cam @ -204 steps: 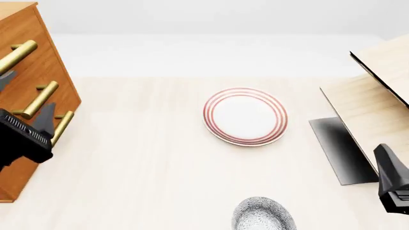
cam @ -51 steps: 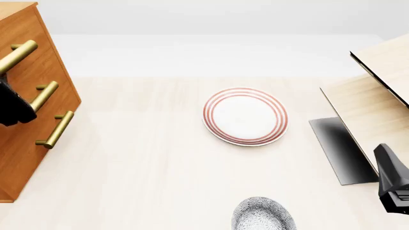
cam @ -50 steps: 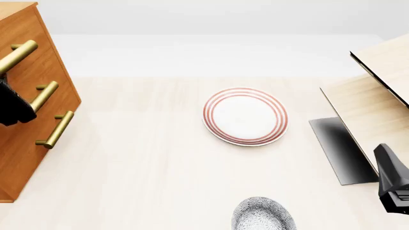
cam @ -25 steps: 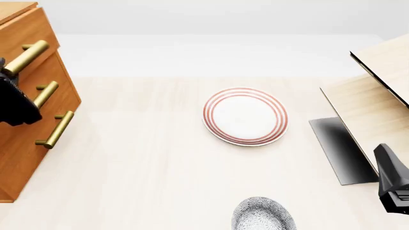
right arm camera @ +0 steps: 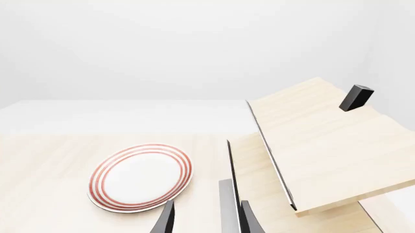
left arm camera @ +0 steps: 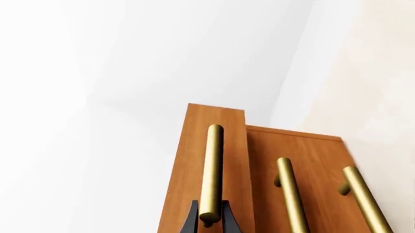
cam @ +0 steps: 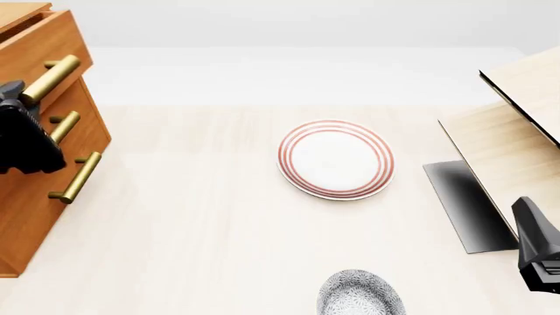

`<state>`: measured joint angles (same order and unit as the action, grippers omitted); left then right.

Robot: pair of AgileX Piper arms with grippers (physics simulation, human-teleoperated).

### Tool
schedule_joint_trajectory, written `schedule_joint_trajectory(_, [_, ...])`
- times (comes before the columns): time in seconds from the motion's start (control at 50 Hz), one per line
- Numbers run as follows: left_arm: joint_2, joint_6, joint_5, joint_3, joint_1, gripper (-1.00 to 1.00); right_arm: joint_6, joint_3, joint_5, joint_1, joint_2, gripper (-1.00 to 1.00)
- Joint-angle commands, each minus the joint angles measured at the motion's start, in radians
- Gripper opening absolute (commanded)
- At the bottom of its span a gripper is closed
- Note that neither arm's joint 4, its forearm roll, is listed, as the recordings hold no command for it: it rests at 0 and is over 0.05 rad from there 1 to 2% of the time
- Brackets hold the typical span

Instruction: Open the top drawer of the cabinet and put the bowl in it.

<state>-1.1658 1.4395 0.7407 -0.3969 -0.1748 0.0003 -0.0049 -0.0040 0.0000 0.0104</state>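
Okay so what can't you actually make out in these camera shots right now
- Front view: the bowl is cut off by the bottom edge.
- Front view: the left claw covers the near end of the top drawer handle; the drawer's inside is not visible.
- Front view: the right claw is cropped at the corner.
- Left wrist view: only the fingertips show beside the handle.
- The cabinet runs off the left edge.

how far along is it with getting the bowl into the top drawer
Partly done: the top drawer stands a little proud of the cabinet front. In hand: the left gripper is clamped on its brass handle, pulling. Left: open it fully, then move the bowl, which sits untouched at the table's near edge. The right gripper is open and idle.
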Motion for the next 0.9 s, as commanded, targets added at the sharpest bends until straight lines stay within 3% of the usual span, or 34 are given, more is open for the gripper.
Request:
schedule_joint_trajectory(0.02, [0.026, 0.034, 0.028, -0.008, 0.062, -1.0, 0.001, 0.001, 0.001, 0.0, -0.002, 1.0])
schedule_joint_trajectory(0.9, [0.026, 0.028, 0.031, -0.006, 0.193, -1.0, 0.001, 0.001, 0.001, 0.0, -0.002, 1.0])
